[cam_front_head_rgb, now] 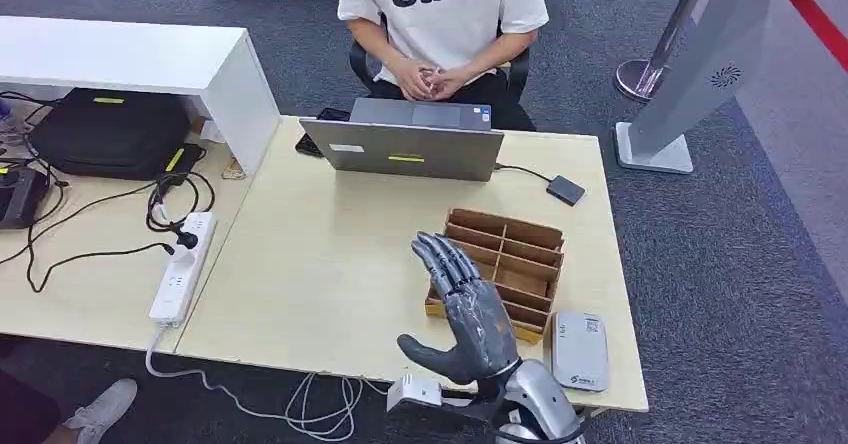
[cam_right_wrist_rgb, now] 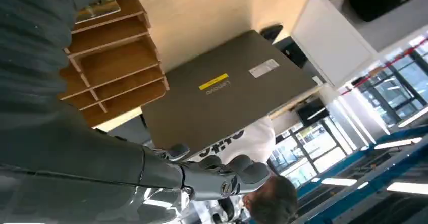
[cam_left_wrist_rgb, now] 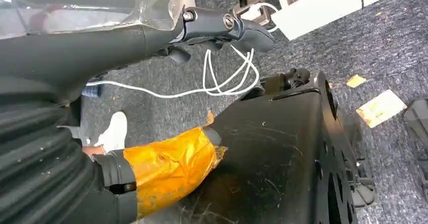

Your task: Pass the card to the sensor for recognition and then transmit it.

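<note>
bare tabletop (cam_front_head_rgb: 320,264) left, divider box (cam_front_head_rgb: 505,264) right

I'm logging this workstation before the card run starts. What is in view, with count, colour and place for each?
Laptop: one, grey, open at the table's far edge, its lid's back towards the robot.
Divided box: one, brown, on the table beyond the raised hand.
Card reader: one, pale grey, at the table's near right corner.
Small dark device: one, cabled to the laptop, right of it.
Power strip: one, white, on the left table.
Bag: one, black, far left.
Person: one, white shirt, seated behind the laptop, hands clasped.
Right hand: silver-grey, raised above the table, fingers spread, holding nothing.
Left hand: dark, hanging above the carpet.
</note>
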